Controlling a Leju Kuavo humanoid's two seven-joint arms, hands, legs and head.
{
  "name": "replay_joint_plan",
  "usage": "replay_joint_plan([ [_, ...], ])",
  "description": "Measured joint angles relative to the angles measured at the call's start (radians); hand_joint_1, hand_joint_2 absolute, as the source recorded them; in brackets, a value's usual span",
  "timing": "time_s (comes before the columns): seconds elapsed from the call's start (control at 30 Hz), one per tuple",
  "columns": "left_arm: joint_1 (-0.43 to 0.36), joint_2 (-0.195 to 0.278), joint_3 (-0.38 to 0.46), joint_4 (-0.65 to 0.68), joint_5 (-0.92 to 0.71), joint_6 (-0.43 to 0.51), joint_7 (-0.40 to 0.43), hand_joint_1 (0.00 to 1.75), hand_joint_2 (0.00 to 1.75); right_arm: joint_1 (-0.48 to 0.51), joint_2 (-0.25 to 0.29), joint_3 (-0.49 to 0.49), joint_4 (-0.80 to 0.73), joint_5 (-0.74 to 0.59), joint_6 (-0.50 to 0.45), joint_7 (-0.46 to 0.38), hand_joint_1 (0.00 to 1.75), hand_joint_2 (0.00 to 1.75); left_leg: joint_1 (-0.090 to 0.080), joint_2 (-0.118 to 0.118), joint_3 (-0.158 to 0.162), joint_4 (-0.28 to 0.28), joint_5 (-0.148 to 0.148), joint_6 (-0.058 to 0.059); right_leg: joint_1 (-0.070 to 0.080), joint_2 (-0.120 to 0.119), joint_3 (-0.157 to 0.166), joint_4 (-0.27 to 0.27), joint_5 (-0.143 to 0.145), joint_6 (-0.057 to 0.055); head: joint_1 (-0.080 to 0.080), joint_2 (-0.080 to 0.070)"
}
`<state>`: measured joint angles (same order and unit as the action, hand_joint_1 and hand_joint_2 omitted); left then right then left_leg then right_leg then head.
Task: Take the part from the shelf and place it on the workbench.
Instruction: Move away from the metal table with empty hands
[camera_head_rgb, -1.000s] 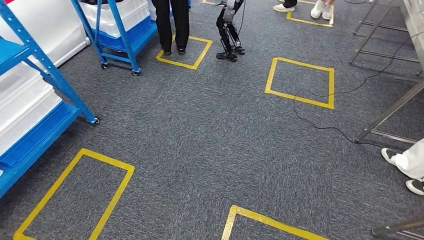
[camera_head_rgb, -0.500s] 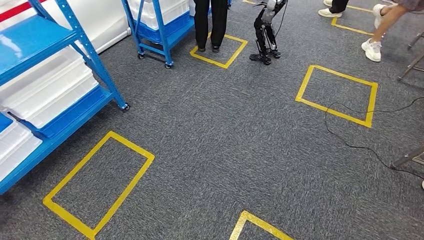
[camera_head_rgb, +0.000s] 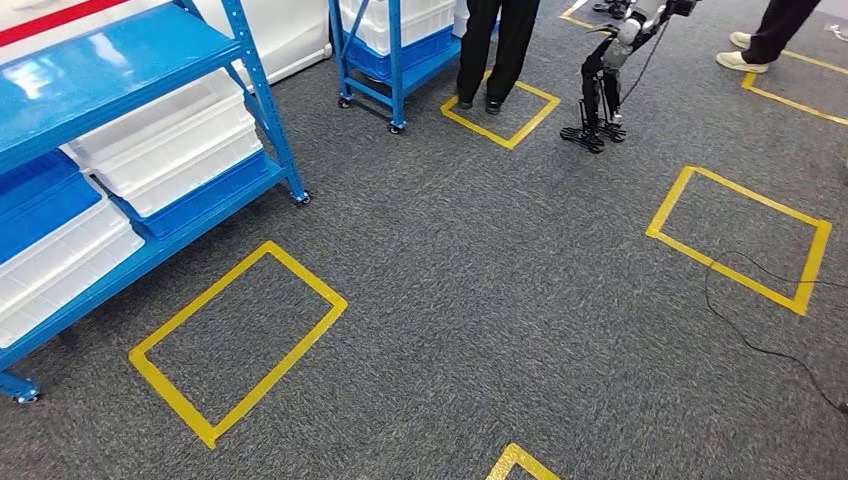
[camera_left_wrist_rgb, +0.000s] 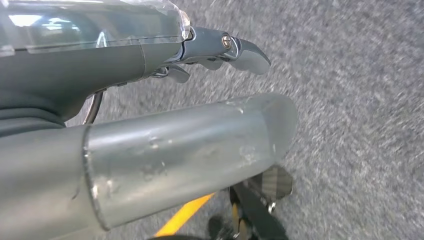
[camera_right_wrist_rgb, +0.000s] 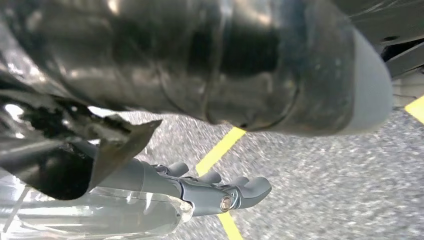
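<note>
A blue metal shelf (camera_head_rgb: 110, 60) stands at the left of the head view, on castors on the grey carpet. It holds stacked white bins (camera_head_rgb: 170, 140) and a blue bin (camera_head_rgb: 40, 205); what lies inside them is hidden. In the left wrist view my left hand (camera_left_wrist_rgb: 165, 135) hangs over the carpet with its fingers (camera_left_wrist_rgb: 240, 47) stretched out and nothing in it. My right hand (camera_right_wrist_rgb: 210, 100) in the right wrist view also hangs over the floor, its fingers (camera_right_wrist_rgb: 235, 192) straight and holding nothing.
A yellow taped square (camera_head_rgb: 305, 270) lies on the floor just in front of the shelf. A second blue shelf (camera_head_rgb: 395, 60) stands further back. Beside it a person in black trousers (camera_head_rgb: 495, 50) stands near another robot's legs (camera_head_rgb: 600, 90). A black cable (camera_head_rgb: 760, 345) runs along the right.
The whole picture has slid to the right, so the camera has turned left toward the blue shelf, which now takes up more of the view. Both hands still hang with nothing in them.
</note>
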<state>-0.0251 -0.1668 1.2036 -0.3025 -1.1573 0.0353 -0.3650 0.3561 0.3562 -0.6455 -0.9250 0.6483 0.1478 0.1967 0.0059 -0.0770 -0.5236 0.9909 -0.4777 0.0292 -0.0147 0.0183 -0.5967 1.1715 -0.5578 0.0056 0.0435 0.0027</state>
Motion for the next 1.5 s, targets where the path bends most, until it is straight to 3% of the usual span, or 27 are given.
replay_joint_plan([
  [0.07,-0.001,0.0,0.0,0.001,-0.005,0.001,-0.002,0.0,0.0,0.0,0.0,0.0,0.0,0.003,0.002,-0.001,0.0,0.0,-0.002,-0.025,-0.002,0.006,-0.005,-0.009,-0.001,0.04,0.045,-0.113,0.048,-0.006,0.0,0.0],
  [0.1,-0.002,0.0,0.0,0.001,-0.007,0.002,-0.003,0.0,0.0,0.0,0.0,0.0,0.0,0.005,0.002,-0.004,0.0,0.0,-0.002,-0.034,-0.006,0.008,-0.007,-0.015,0.0,0.052,0.053,-0.136,0.052,-0.008,0.0,0.0],
  [0.17,-0.001,0.0,0.0,0.001,-0.008,0.003,-0.008,0.0,0.0,-0.001,0.0,0.0,0.0,0.009,0.002,-0.01,0.0,0.0,0.001,-0.054,-0.013,0.008,-0.006,-0.029,0.002,0.04,0.056,-0.142,0.052,-0.016,0.0,0.0],
  [0.2,0.0,0.0,0.0,0.001,-0.008,0.004,-0.011,0.0,0.0,-0.001,0.0,0.0,0.0,0.011,0.002,-0.012,0.0,0.0,0.003,-0.052,-0.015,0.011,-0.008,-0.034,0.002,0.029,0.058,-0.147,0.054,-0.022,0.0,0.0],
  [0.27,-0.001,0.001,0.0,0.002,-0.007,0.005,-0.014,0.0,0.0,0.0,0.0,0.0,0.0,0.013,0.002,-0.015,0.0,0.0,0.004,-0.006,-0.037,0.059,-0.04,-0.043,-0.002,0.003,0.062,-0.158,0.058,-0.037,0.0,0.0],
  [0.33,-0.005,0.0,0.0,0.003,-0.007,0.006,-0.014,0.0,0.0,0.002,0.0,0.0,0.0,0.017,0.002,-0.016,0.0,0.0,0.005,0.053,-0.099,0.182,-0.105,-0.052,0.0,-0.026,0.064,-0.162,0.057,-0.045,0.0,0.0],
  [0.4,-0.008,0.0,0.0,0.005,-0.007,0.009,-0.012,0.0,0.0,0.002,0.0,0.0,0.001,0.02,0.001,-0.016,0.0,0.0,0.008,0.069,-0.152,0.285,-0.139,-0.059,0.003,-0.056,0.065,-0.161,0.053,-0.046,0.0,0.0],
  [0.43,-0.007,0.001,0.001,0.005,-0.008,0.011,-0.01,0.0,0.0,0.001,0.0,-0.001,0.001,0.022,0.0,-0.016,0.0,0.0,0.008,0.072,-0.152,0.285,-0.127,-0.06,0.003,-0.071,0.067,-0.161,0.05,-0.045,0.0,0.0],
  [0.47,-0.005,0.001,0.001,0.006,-0.009,0.012,-0.008,0.0,0.0,0.0,0.0,-0.001,0.002,0.023,-0.002,-0.016,0.0,0.0,0.008,0.076,-0.131,0.244,-0.097,-0.059,0.003,-0.083,0.071,-0.161,0.047,-0.043,0.0,0.0],
  [0.57,-0.005,0.002,0.004,0.006,-0.011,0.016,-0.006,0.0,0.0,-0.001,0.0,-0.001,0.003,0.023,-0.004,-0.016,0.0,0.0,0.002,0.125,-0.025,0.045,-0.011,-0.045,0.006,-0.115,0.086,-0.161,0.036,-0.031,0.0,0.0],
  [0.63,-0.005,0.003,0.007,0.006,-0.015,0.017,-0.003,0.0,0.0,-0.003,0.0,-0.001,0.003,0.023,-0.005,-0.015,0.0,0.0,-0.005,0.136,-0.009,0.009,-0.006,-0.031,0.008,-0.131,0.095,-0.162,0.032,-0.02,0.0,0.0],
  [0.7,-0.003,0.004,0.01,0.006,-0.017,0.018,0.0,0.0,0.0,-0.008,0.0,0.0,0.003,0.023,-0.005,-0.014,0.0,0.0,-0.003,0.117,-0.008,0.001,-0.002,-0.02,0.007,-0.14,0.103,-0.164,0.028,-0.009,0.0,0.0],
  [0.77,-0.002,0.004,0.013,0.007,-0.018,0.018,0.001,0.0,0.0,-0.01,0.0,0.001,0.003,0.023,-0.005,-0.013,0.0,0.0,0.003,0.098,0.0,-0.011,0.006,-0.007,0.005,-0.101,0.095,-0.131,0.0,0.001,0.0,0.0],
  [0.83,-0.005,0.004,0.014,0.008,-0.018,0.018,0.002,0.0,0.0,-0.009,0.0,0.001,0.003,0.023,-0.005,-0.012,0.0,0.0,0.005,0.078,0.001,-0.015,0.011,0.002,0.001,-0.042,0.039,-0.017,-0.065,0.005,0.0,0.0],
  [0.9,-0.007,0.004,0.015,0.008,-0.018,0.018,0.001,0.0,0.0,-0.008,0.0,0.001,0.004,0.023,-0.004,-0.012,0.0,0.0,0.003,0.053,-0.002,-0.013,0.011,0.005,0.0,-0.023,-0.027,0.104,-0.106,0.007,0.0,0.0],
  [0.93,-0.007,0.005,0.015,0.008,-0.018,0.018,0.0,0.0,0.0,-0.007,0.0,0.001,0.004,0.023,-0.004,-0.012,0.0,0.0,0.003,0.039,-0.002,-0.012,0.011,0.005,0.0,-0.021,-0.04,0.12,-0.096,0.007,0.0,0.0],
  [0.97,-0.007,0.005,0.016,0.008,-0.018,0.018,0.0,0.0,0.0,-0.006,0.0,0.0,0.005,0.023,-0.004,-0.012,0.0,0.0,0.003,0.024,0.0,-0.01,0.009,0.004,-0.001,-0.019,-0.033,0.094,-0.065,0.007,0.0,0.0],
  [1.0,-0.007,0.005,0.016,0.009,-0.018,0.018,0.0,0.0,0.0,-0.006,0.0,0.0,0.005,0.023,-0.004,-0.012,0.0,0.0,0.003,0.009,0.002,-0.007,0.007,0.002,-0.002,-0.011,-0.01,0.033,-0.02,0.005,0.0,0.0],
  [1.07,-0.008,0.005,0.016,0.01,-0.018,0.016,-0.001,0.0,0.0,-0.005,0.0,0.0,0.005,0.023,-0.004,-0.012,0.0,0.0,0.002,-0.017,0.001,0.001,0.001,-0.007,-0.004,0.031,0.042,-0.095,0.042,-0.001,0.0,0.0],
  [1.13,-0.009,0.005,0.017,0.012,-0.018,0.014,-0.004,0.0,0.0,-0.006,0.0,-0.001,0.005,0.023,-0.004,-0.012,0.0,0.0,0.002,-0.037,-0.007,0.006,-0.002,-0.018,-0.002,0.054,0.06,-0.144,0.052,-0.007,0.0,0.0],
  [1.2,-0.007,0.006,0.017,0.012,-0.017,0.012,-0.006,0.0,0.0,-0.007,0.0,0.0,0.005,0.023,-0.003,-0.012,0.0,0.0,0.005,-0.051,-0.012,0.006,-0.002,-0.031,-0.002,0.033,0.062,-0.15,0.054,-0.017,0.0,0.0],
  [1.27,-0.005,0.007,0.018,0.013,-0.017,0.011,-0.008,0.0,0.0,-0.006,0.001,0.0,0.004,0.023,0.0,-0.012,0.0,0.0,0.006,-0.014,-0.026,0.036,-0.023,-0.041,-0.006,0.009,0.068,-0.161,0.057,-0.031,0.0,0.0],
  [1.33,-0.009,0.008,0.018,0.014,-0.016,0.007,-0.01,0.0,0.0,-0.003,0.001,0.0,0.004,0.022,0.005,-0.012,0.0,0.0,0.006,0.046,-0.077,0.141,-0.082,-0.052,-0.006,-0.018,0.072,-0.166,0.057,-0.041,-0.001,0.0],
  [1.4,-0.013,0.009,0.019,0.014,-0.013,0.002,-0.011,0.0,0.0,-0.001,0.001,0.0,0.004,0.02,0.008,-0.012,0.0,0.0,0.009,0.067,-0.145,0.272,-0.135,-0.062,-0.003,-0.049,0.073,-0.166,0.052,-0.045,-0.001,0.0],
  [1.43,-0.013,0.01,0.019,0.014,-0.011,0.0,-0.012,0.0,0.0,-0.001,0.001,0.001,0.003,0.019,0.009,-0.011,0.0,0.0,0.011,0.07,-0.16,0.301,-0.136,-0.065,-0.003,-0.064,0.075,-0.165,0.049,-0.044,-0.001,0.0],
  [1.47,-0.011,0.01,0.02,0.014,-0.009,-0.002,-0.012,0.0,0.0,-0.001,0.001,0.002,0.003,0.018,0.009,-0.011,0.0,0.0,0.012,0.073,-0.153,0.287,-0.115,-0.066,-0.003,-0.077,0.078,-0.165,0.046,-0.043,-0.001,0.0],
  [1.5,-0.009,0.012,0.021,0.014,-0.007,-0.004,-0.012,0.0,0.0,-0.001,0.001,0.004,0.003,0.017,0.009,-0.01,0.0,0.0,0.013,0.081,-0.124,0.23,-0.079,-0.066,-0.003,-0.089,0.083,-0.165,0.042,-0.04,-0.001,0.0],
])
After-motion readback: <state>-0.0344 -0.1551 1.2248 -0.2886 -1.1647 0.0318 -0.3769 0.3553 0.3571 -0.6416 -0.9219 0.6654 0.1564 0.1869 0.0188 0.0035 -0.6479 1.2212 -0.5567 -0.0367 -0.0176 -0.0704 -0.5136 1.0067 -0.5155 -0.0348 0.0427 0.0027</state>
